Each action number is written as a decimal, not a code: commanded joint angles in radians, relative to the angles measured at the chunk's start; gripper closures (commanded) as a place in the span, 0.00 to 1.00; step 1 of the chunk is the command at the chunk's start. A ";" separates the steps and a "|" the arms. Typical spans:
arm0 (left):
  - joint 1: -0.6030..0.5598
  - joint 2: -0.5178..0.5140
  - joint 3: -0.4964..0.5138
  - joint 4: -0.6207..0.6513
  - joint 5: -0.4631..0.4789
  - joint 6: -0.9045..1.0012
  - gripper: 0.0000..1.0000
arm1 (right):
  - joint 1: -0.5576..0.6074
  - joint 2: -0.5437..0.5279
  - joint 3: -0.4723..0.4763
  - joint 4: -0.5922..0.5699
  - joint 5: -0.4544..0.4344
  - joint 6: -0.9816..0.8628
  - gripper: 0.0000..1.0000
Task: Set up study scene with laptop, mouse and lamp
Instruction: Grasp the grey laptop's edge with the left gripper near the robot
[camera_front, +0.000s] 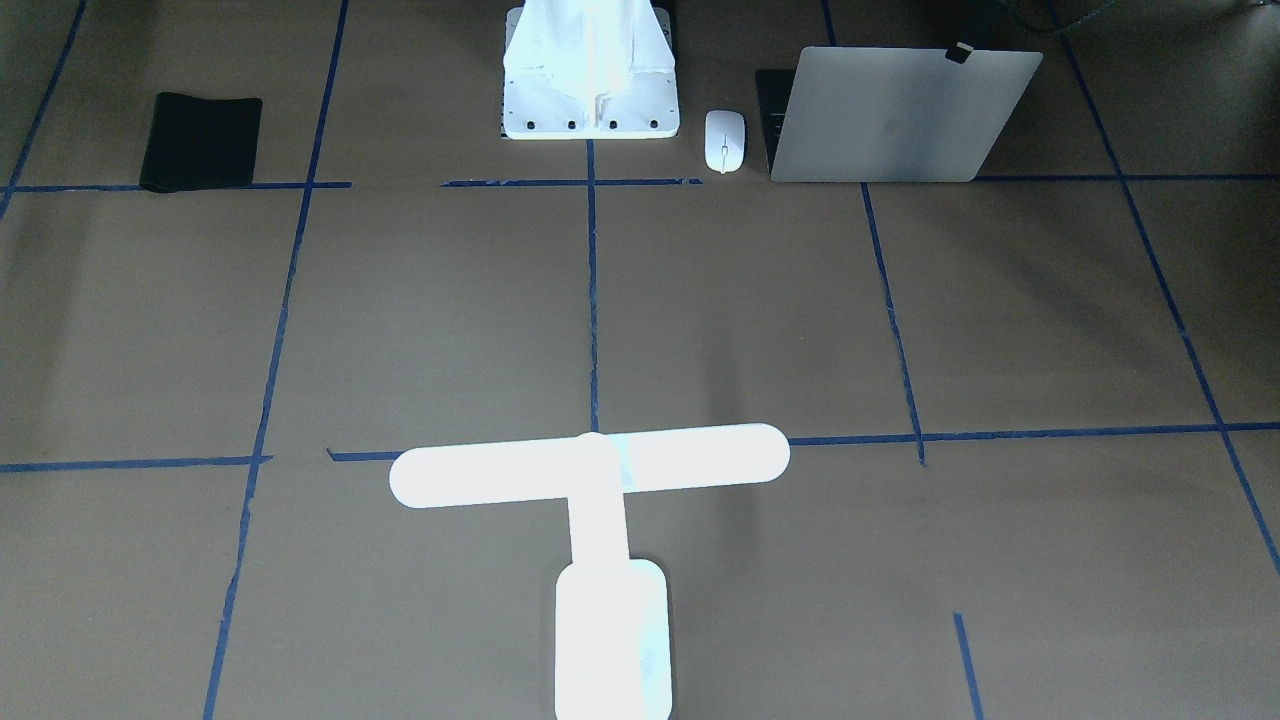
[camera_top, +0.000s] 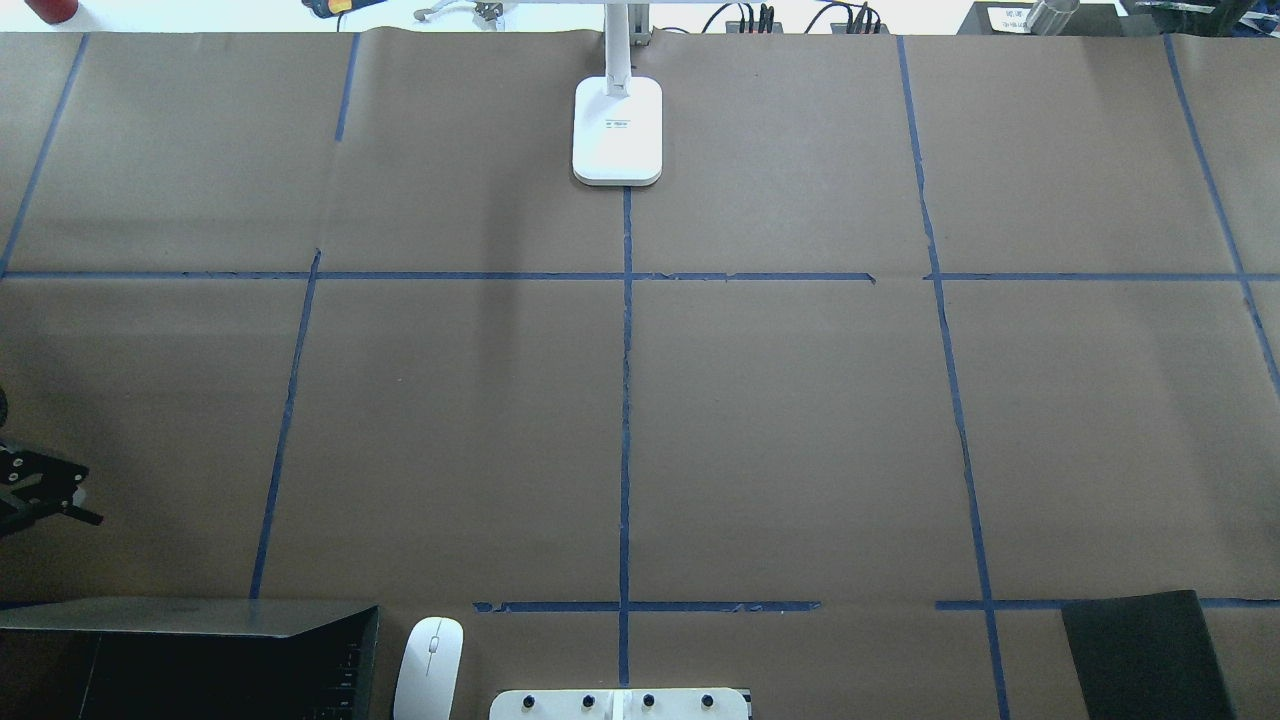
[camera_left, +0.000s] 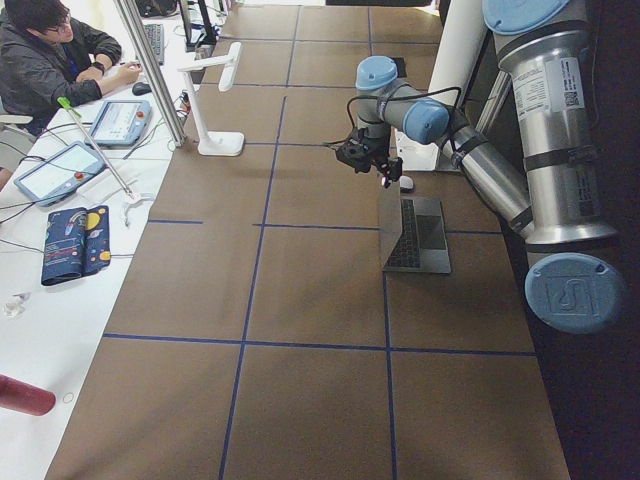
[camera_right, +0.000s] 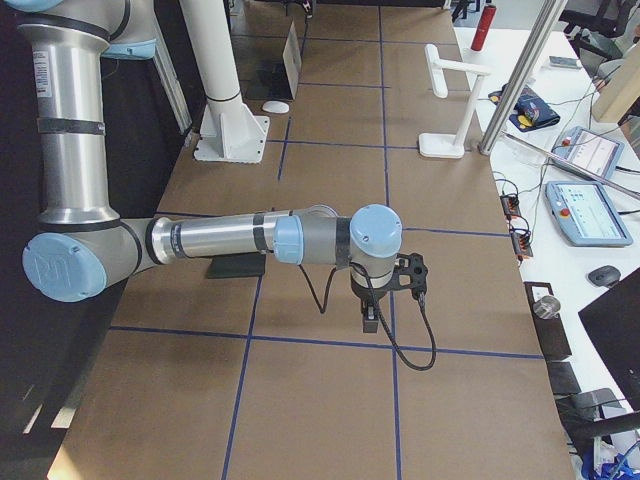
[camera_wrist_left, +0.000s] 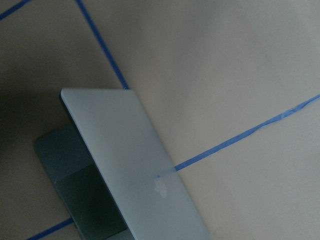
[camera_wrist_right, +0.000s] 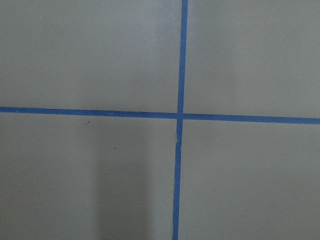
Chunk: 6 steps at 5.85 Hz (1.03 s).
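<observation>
Slim silver-grey metal laptop (camera_front: 900, 115) stands open at the brown paper surface's (camera_top: 800, 420) robot-side edge, on the left. Its long axis runs across and its lid back faces away from the robot. Left claw (camera_top: 55, 495) hovers just beyond the lid, the nearer arm; right claw (camera_right: 372, 318) is well apart. Fingers of the left are spread wide open; cannot tell the finger spread of the right.

- The laptop (camera_front: 890, 115): silver-grey lid with a faint, paler apple logo; dark keys on a grey deck.
- The mouse (camera_front: 724, 140): plain white, with one thin dark line at an end.
- The lamp (camera_front: 590, 467): plain white across head, stem and base alike.
- The table (camera_front: 750, 300): brown paper, crossed by a grid of blue tape (camera_front: 592, 300).
- The mat (camera_front: 202, 141): flat black, unpatterned.
- The pedestal plate (camera_front: 590, 110): white, with a row of dark holes along its edge.
- The left arm (camera_left: 545, 120) and right arm (camera_right: 210, 240): silver tubes, pale blue joint caps, thin dark bands.
</observation>
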<state>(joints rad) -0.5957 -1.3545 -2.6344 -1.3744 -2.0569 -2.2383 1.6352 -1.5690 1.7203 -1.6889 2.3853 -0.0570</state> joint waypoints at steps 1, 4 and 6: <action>0.124 -0.014 -0.003 0.009 0.113 -0.201 0.00 | 0.002 0.001 0.001 0.000 0.000 0.000 0.00; 0.184 -0.012 0.005 0.035 0.195 -0.331 0.00 | 0.000 0.003 0.001 0.000 0.000 0.002 0.00; 0.227 -0.017 0.031 0.041 0.195 -0.356 0.00 | 0.000 0.003 0.004 0.000 0.000 0.002 0.00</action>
<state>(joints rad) -0.3820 -1.3697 -2.6160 -1.3347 -1.8629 -2.5827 1.6353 -1.5662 1.7233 -1.6889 2.3853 -0.0553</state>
